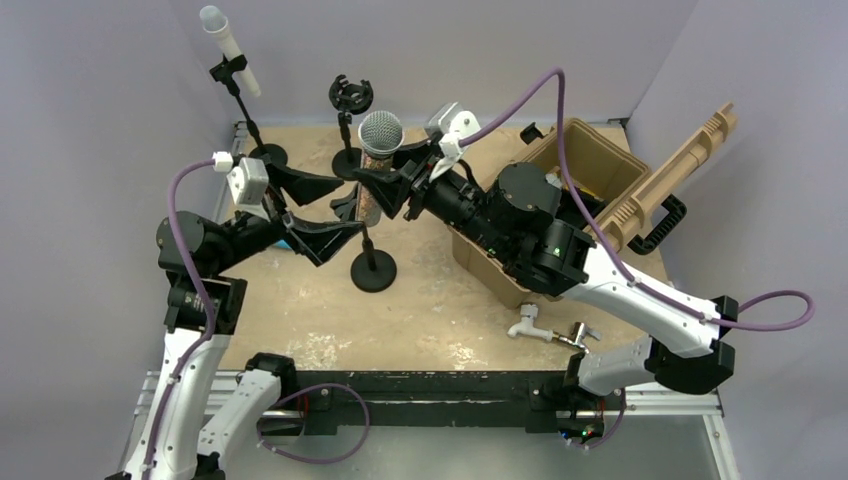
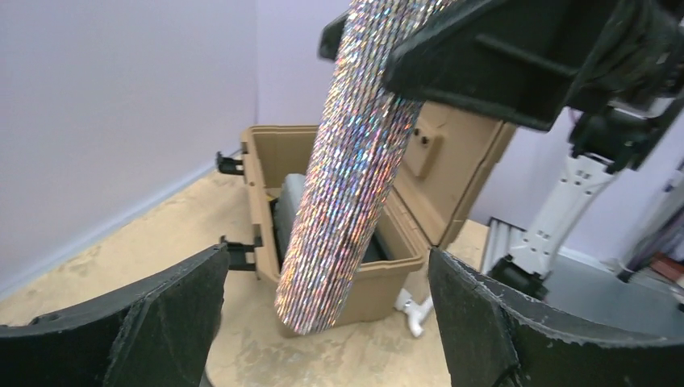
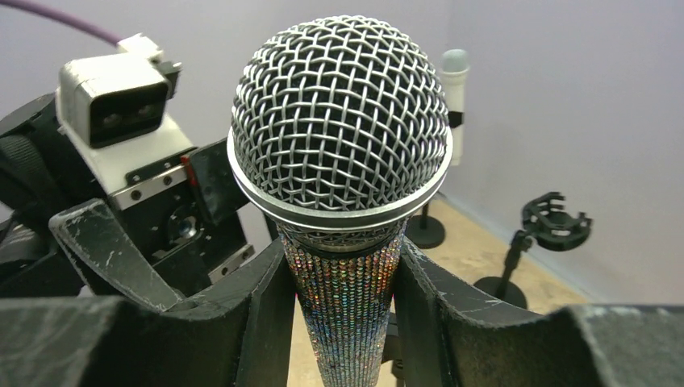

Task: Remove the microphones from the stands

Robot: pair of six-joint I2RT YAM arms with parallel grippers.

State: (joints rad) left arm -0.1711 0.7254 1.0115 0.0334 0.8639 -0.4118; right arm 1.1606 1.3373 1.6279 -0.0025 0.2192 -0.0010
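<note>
Operator: Overhead view first. Where is the microphone (image 1: 380, 133)?

Observer: Upright near the middle of the table (image 1: 440, 300). Its glittered body is clamped in the right claw (image 1: 392, 188), above the stand (image 1: 372, 268). The left claw (image 1: 325, 210) sits just beside it, fingers spread wide, holding nothing.

Operator: Left wrist view?

Observer: The microphone (image 2: 347, 185) hangs with its lower end free between the parted fingers. It touches neither finger, and no clip is around it. A tan case (image 2: 260, 185) stands open behind.

Operator: Right wrist?

Observer: Both fingers press the handle of the microphone (image 3: 339, 137) just under the mesh head, with no gap.

Operator: Which step, then?

Observer: I judge the pull-out is essentially done. The microphone looks clear of the holder, though the clip itself is hidden in every view. The next move calls for handing it over from the right claw to the left. The left claw should close on the handle before the right one lets go.
</note>
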